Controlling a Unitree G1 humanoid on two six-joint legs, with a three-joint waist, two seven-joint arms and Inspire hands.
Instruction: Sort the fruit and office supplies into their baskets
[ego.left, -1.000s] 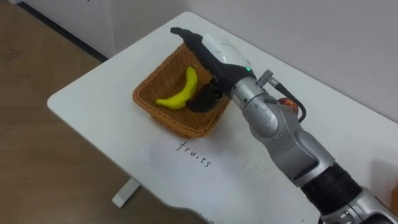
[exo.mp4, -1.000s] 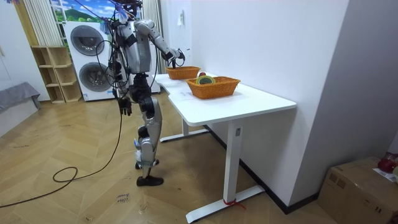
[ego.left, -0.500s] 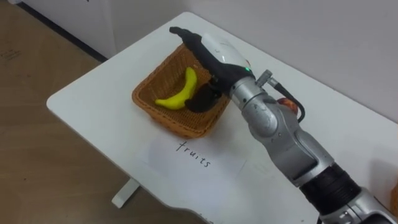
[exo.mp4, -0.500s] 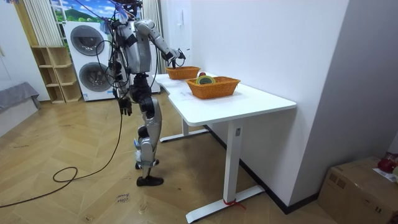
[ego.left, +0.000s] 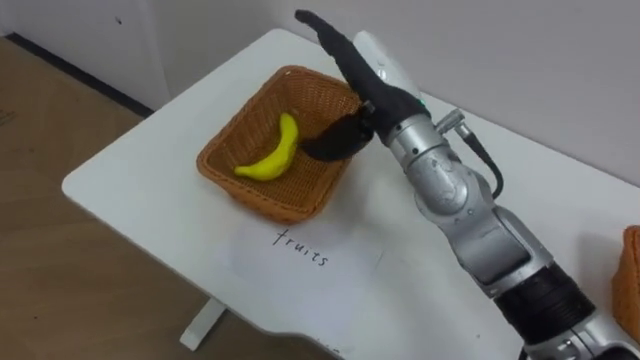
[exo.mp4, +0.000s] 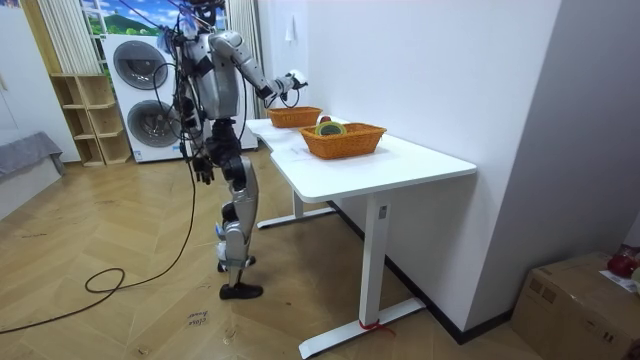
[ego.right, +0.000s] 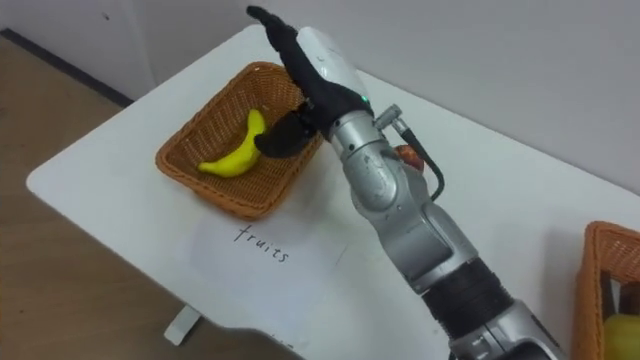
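On the sheet of paper (ego.left: 345, 262) that lies by the table's (ego.left: 130, 170) near edge we can read one handwritten word, "fruits"; we make out no other writing. Just behind the paper, toward the table's left end, stands a woven basket (ego.left: 225, 185), and the banana (ego.left: 268, 160) lies inside it on its floor, curved and touching nothing else that we can see. The right hand (ego.left: 365, 72) is held in the air above the basket's far right rim, its fingers straight and spread forward, its thumb pointing down toward the basket, and it holds nothing. The right eye view adds what the left eye view barely shows: a second basket (ego.right: 600, 270) at the table's right end with something yellow (ego.right: 622, 338) in it, and a small red-orange thing (ego.right: 406, 154) on the table just behind the forearm, too hidden for us to name. The room view shows the robot standing upright at the table's end on the room view's left, its right arm raised over the farther basket, and its left hand (exo.mp4: 203, 167) hanging beside its hip, too small there for us to tell its state.
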